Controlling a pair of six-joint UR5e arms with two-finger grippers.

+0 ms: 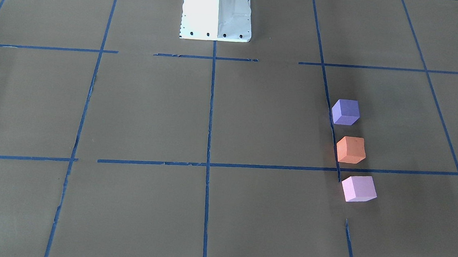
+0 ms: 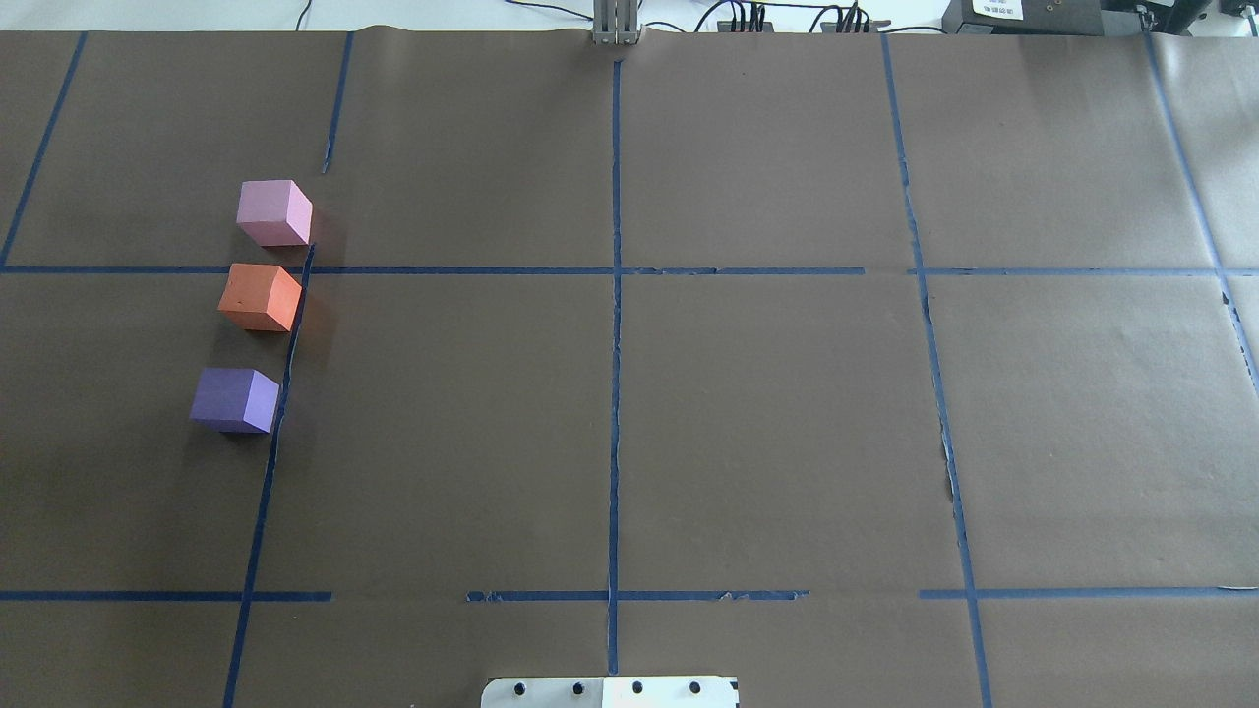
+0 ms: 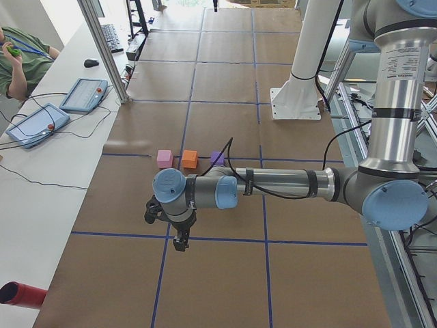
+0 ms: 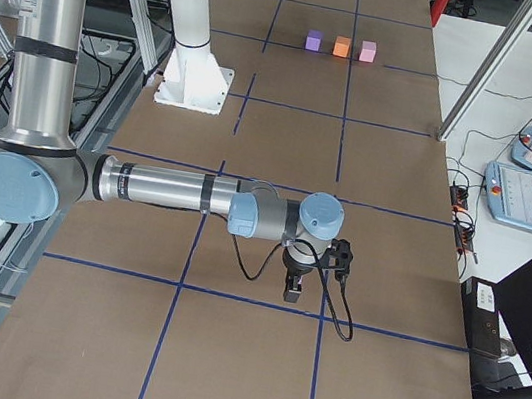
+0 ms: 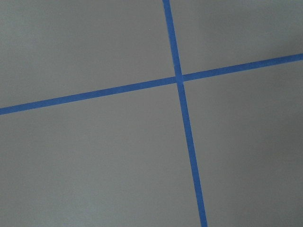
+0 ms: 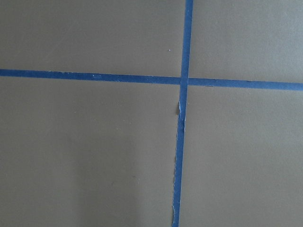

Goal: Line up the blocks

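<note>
Brown-papered bench (image 1: pixel 153 111). Just beyond left tool (image 3: pixel 179 240), far from right tool (image 4: pixel 294 287): small matte violet-purple foam cube (image 1: pixel 345 111), orange foam cube (image 1: pixel 351 150), pale pink foam cube (image 1: pixel 358 188), lined up with gaps. Seemingly done already. Cannot tell whether either tool stands apart or together.

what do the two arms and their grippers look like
Both the left arm and the right arm are silver metal tubes with grey joints and light blue round caps. A thin black cable loops along each forearm to the wrist. The left gripper and right gripper are small and black. A white printed label wraps the left arm's upright tube.
</note>
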